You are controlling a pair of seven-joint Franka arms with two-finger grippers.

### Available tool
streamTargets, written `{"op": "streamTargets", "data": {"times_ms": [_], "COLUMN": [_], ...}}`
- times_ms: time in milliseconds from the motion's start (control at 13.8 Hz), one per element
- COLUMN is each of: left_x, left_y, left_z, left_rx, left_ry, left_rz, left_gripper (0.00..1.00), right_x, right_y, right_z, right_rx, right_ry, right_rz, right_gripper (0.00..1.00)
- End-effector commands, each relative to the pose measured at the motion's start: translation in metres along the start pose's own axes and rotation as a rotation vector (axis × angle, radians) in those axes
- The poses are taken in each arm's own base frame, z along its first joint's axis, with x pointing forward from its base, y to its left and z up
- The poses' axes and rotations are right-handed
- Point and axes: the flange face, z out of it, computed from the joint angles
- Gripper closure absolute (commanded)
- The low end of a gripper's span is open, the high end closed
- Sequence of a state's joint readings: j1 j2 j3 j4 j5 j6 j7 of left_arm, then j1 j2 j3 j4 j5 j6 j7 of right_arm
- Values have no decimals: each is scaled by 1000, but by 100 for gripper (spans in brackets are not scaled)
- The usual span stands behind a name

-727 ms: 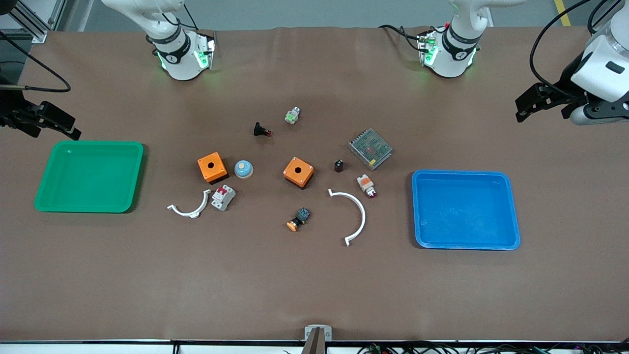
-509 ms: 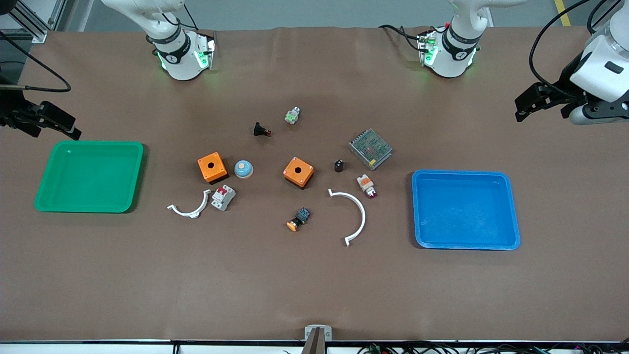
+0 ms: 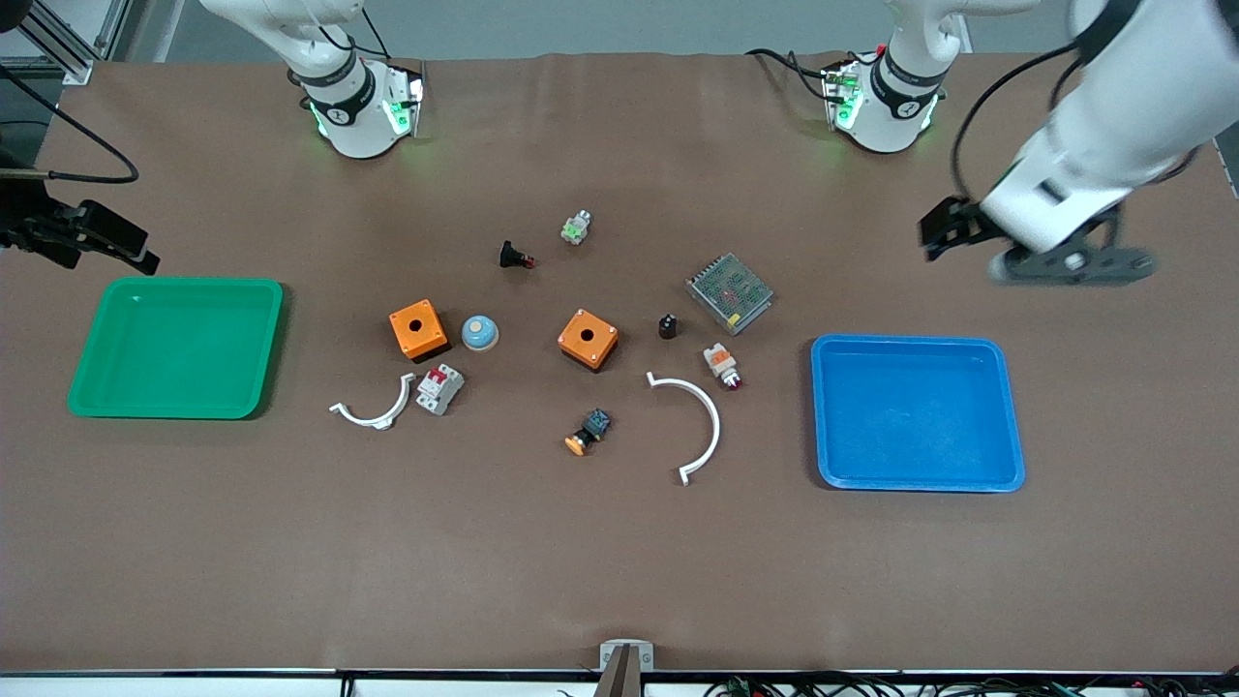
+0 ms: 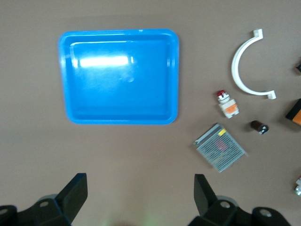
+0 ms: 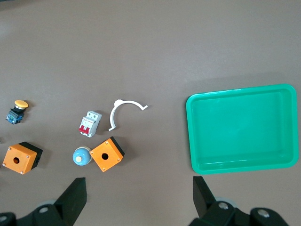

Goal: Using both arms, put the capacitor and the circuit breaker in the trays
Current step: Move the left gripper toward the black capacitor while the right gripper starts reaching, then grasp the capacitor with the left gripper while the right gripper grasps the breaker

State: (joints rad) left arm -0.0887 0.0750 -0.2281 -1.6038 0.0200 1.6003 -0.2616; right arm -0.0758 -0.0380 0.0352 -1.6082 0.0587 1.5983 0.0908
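Observation:
The capacitor point(image 3: 668, 325), a tiny black cylinder, stands on the table between an orange box and a metal mesh unit; it also shows in the left wrist view point(image 4: 259, 126). The circuit breaker point(image 3: 439, 388), white-grey with red levers, lies beside a small white arc; it also shows in the right wrist view point(image 5: 89, 124). My left gripper point(image 3: 1070, 264) point(image 4: 141, 197) is open and empty over bare table beside the blue tray point(image 3: 823, 407). My right gripper point(image 3: 73, 237) point(image 5: 138, 197) is open and empty over bare table beside the green tray point(image 3: 82, 368), and that arm waits.
Two orange boxes point(image 3: 418, 329) point(image 3: 588, 339), a blue dome point(image 3: 479, 333), two white arcs point(image 3: 373, 413) point(image 3: 710, 426), a mesh unit point(image 3: 730, 292), a white-and-orange part point(image 3: 721, 364), a black button part point(image 3: 515, 257), an orange-capped button point(image 3: 588, 432) and a green-white part point(image 3: 575, 227) lie mid-table.
My left arm has swung in from its end of the table toward the middle and now hangs lower, closer to the blue tray. The right arm and all parts have not moved.

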Motion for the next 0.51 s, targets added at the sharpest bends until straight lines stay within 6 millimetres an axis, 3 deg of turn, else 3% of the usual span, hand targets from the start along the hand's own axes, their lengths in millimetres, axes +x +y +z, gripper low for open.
{"op": "streamTargets", "data": {"times_ms": [0,145,291,436], "left_x": [27,33,38,39], "left_y": [61,115,162,198], "left_z": [54,97,147,193], "left_rx": [-29,-47,-63,-78], "left_ry": [-16,-8,-16,-30], "left_rz": [-24,-92,-131,-180], "left_gripper": [0,0,6,8], "right_x": [1,2,13,27], "right_y": [3,-7,-39,-68], "right_z": [-2,4,37,81], "right_rx": [-10,1,2,-1], "right_ry": [-4,-14,-33,-53], "right_rz": [9,9,-30,59], "right_gripper": [0,0,0,0]}}
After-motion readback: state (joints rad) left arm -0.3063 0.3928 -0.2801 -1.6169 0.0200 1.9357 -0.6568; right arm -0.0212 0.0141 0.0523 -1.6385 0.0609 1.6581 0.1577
